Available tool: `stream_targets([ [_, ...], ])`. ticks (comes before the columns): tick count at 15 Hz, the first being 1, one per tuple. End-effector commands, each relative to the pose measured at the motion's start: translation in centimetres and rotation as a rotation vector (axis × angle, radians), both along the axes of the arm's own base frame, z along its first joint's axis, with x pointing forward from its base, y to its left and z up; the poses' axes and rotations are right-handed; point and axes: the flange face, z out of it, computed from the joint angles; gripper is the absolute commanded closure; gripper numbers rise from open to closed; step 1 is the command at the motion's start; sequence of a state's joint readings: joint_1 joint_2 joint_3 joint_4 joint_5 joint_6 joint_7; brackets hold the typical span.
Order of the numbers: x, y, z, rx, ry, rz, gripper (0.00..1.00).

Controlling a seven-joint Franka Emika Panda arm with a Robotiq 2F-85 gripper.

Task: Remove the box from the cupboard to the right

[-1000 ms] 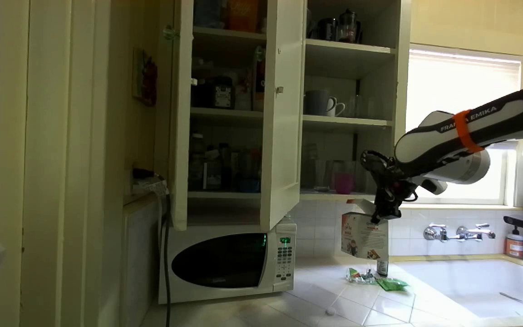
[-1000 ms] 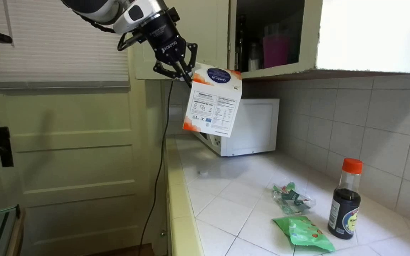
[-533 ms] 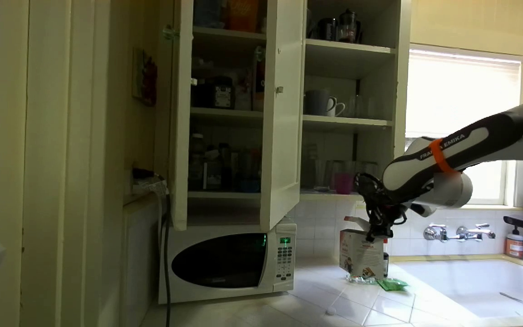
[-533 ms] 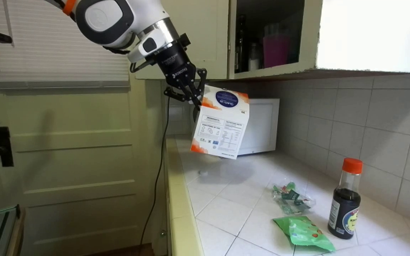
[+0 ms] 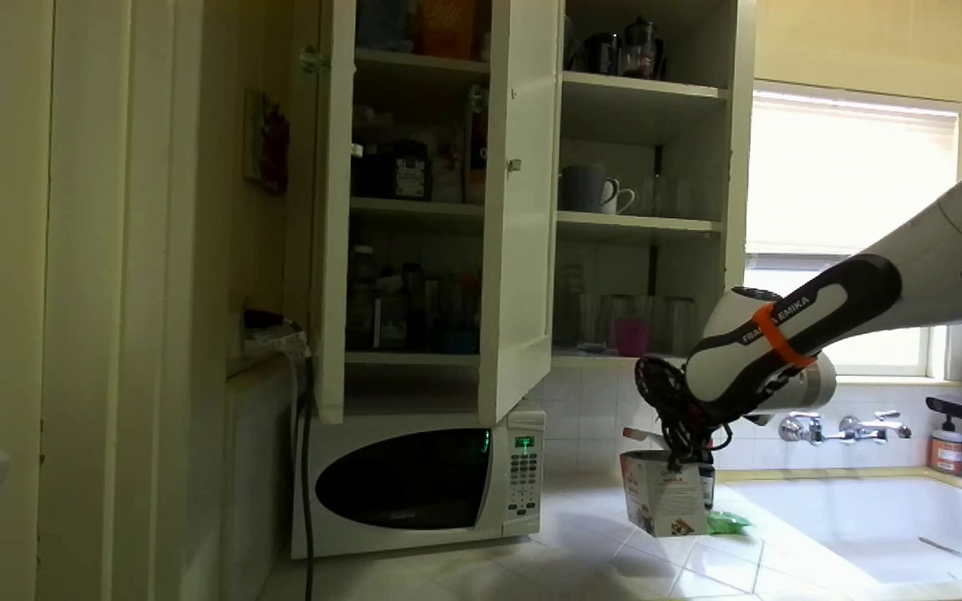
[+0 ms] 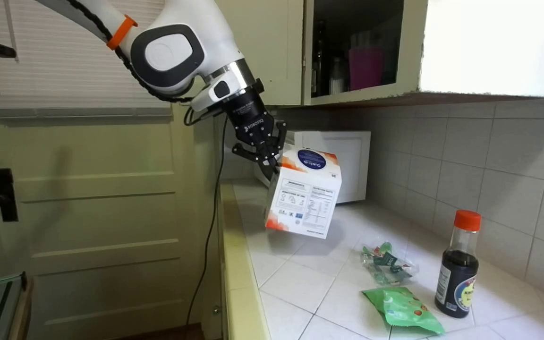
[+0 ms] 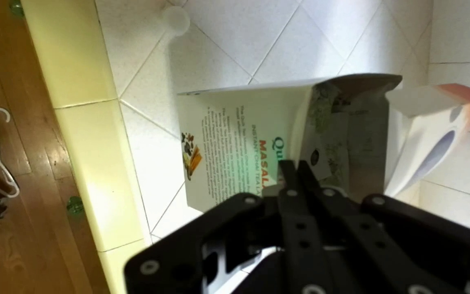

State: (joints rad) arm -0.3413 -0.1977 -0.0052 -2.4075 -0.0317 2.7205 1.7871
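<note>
Apparently, the main part of the task was done. The tall wall cupboard [image 5: 640, 223] stood with its panelled doors [image 5: 523, 250] swung outward, and above the tiled countertop [image 5: 573, 542] hung the instant chai tea box [image 5: 663, 494], tilted, at five o'clock from the cupboard in an exterior view. The gripper [image 7: 295, 165] was closed upon the box wall, next to the uncovered mouth [image 7: 349, 126]. To lower the box and release it seemed to be what was left. Concerning the views, the red-capped sauce bottle [image 6: 458, 267] was fully visible in an exterior view, at four o'clock from the box, while an exterior view gave only a part of the bottle [image 5: 708, 486] behind the box. The red word MASALA [image 7: 263, 163] was well readable only in the wrist view.
</note>
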Motion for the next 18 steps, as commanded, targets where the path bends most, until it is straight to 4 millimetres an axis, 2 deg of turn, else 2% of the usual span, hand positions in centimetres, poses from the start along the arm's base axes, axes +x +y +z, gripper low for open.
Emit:
stream_targets([
  [1, 3.1, -0.4, -0.1, -0.067, 0.002, 0.033, 0.99],
  [7, 7.3, -2.0, -0.4, -0.121, 0.025, 0.071, 0.99],
  [14, 11.7, -1.0, -1.0, -0.139, 0.010, 0.130, 0.99],
  [18, 12.4, 0.2, -2.4, -0.121, 0.008, 0.130, 0.99],
])
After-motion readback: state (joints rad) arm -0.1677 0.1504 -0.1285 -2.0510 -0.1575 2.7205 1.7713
